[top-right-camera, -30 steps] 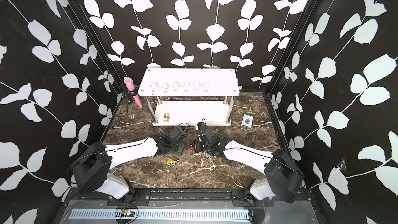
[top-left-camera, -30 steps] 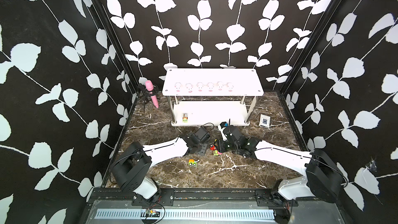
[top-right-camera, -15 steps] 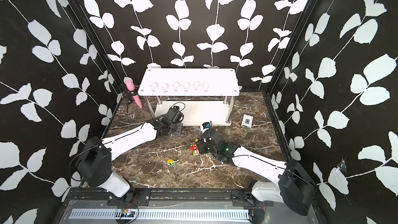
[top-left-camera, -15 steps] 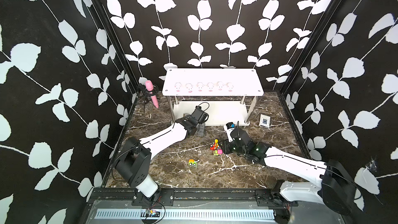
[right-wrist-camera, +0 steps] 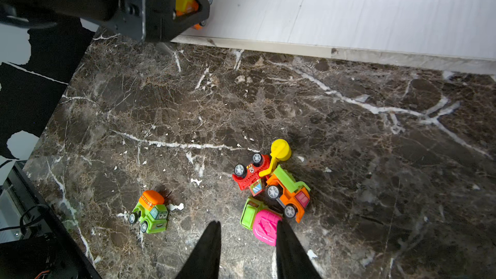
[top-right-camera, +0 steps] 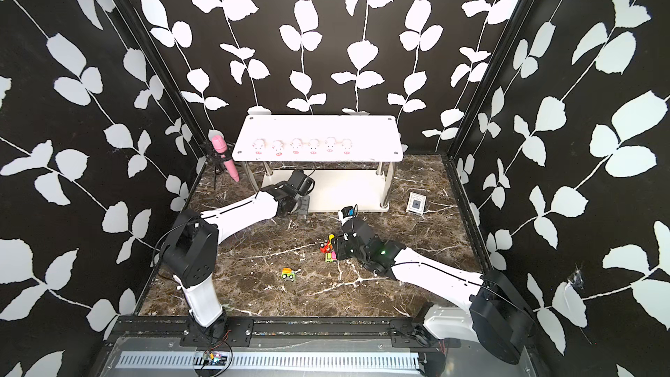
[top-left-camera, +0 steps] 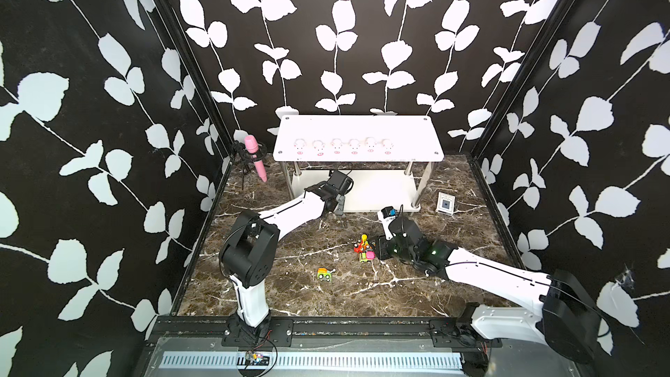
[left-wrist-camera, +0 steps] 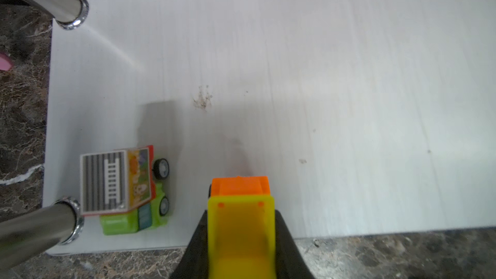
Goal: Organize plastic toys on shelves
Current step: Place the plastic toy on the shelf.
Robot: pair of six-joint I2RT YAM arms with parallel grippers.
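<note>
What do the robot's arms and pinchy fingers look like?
The left arm and right arm are white tubes with a thin black line along them and chunky black joints. Thin black cables loop near the wrists, and a green light glows on the right one. The left gripper and right gripper each have two black pointed fingers.
</note>
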